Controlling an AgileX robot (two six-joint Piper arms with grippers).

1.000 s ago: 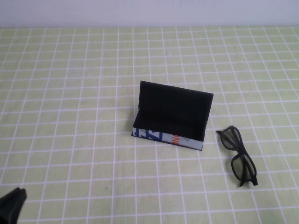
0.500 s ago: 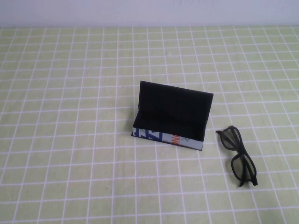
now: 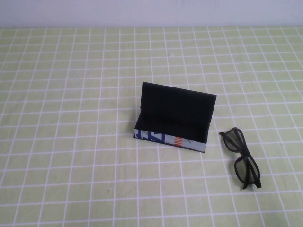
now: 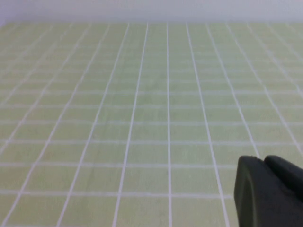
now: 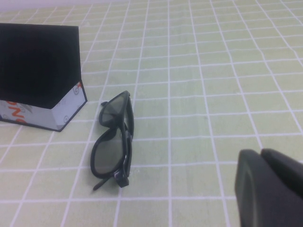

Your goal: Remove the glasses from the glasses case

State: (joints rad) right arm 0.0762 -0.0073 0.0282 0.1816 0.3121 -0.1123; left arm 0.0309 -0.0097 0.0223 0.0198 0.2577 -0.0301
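The glasses case stands open in the middle of the table, its lid upright and its dark inside showing nothing in it. The glasses lie folded on the table just right of the case, outside it. In the right wrist view the glasses lie beside the case's end. My right gripper is shut and empty, well back from the glasses. My left gripper is shut and empty over bare cloth. Neither gripper shows in the high view.
A light green cloth with a white grid covers the whole table. A pale wall runs along the far edge.
The left gripper's tip, at the high view's bottom left corner a second ago, has drawn back out of that view. The case and the glasses have not moved.
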